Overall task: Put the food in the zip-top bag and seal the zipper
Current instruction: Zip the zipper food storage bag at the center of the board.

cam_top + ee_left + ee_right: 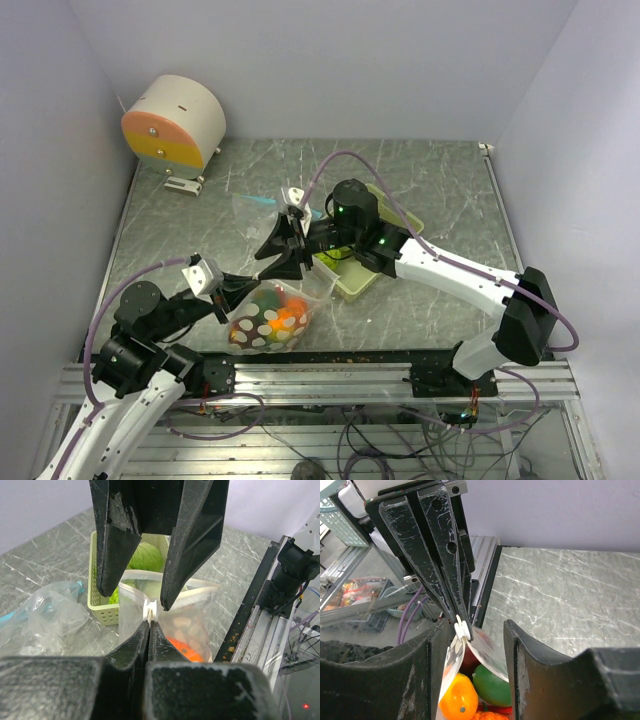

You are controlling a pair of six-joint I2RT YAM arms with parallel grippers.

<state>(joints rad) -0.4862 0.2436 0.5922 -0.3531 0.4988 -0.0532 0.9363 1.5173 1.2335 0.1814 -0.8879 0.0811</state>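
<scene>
The clear zip-top bag (pixel 268 318) lies near the table's front edge. It holds toy food: an orange piece (pixel 459 700), a green one (pixel 492 685) and a dark maroon one (pixel 472 655). My left gripper (pixel 150 622) is shut on the bag's white zipper slider (pixel 150 611), which also shows in the right wrist view (pixel 462 629). My right gripper (pixel 476 625) is open, with one finger on each side of the bag's open top. It comes down from above in the left wrist view (pixel 134 600). Another round green food piece (pixel 145 557) sits in the basket.
The pale yellow-green basket (pixel 365 278) stands just right of the bag, under the right arm. A crumpled clear plastic bag (pixel 50 612) lies to the left. A round cream-and-orange device (pixel 175 120) sits at the back left. The metal rail (pixel 330 375) runs along the front edge.
</scene>
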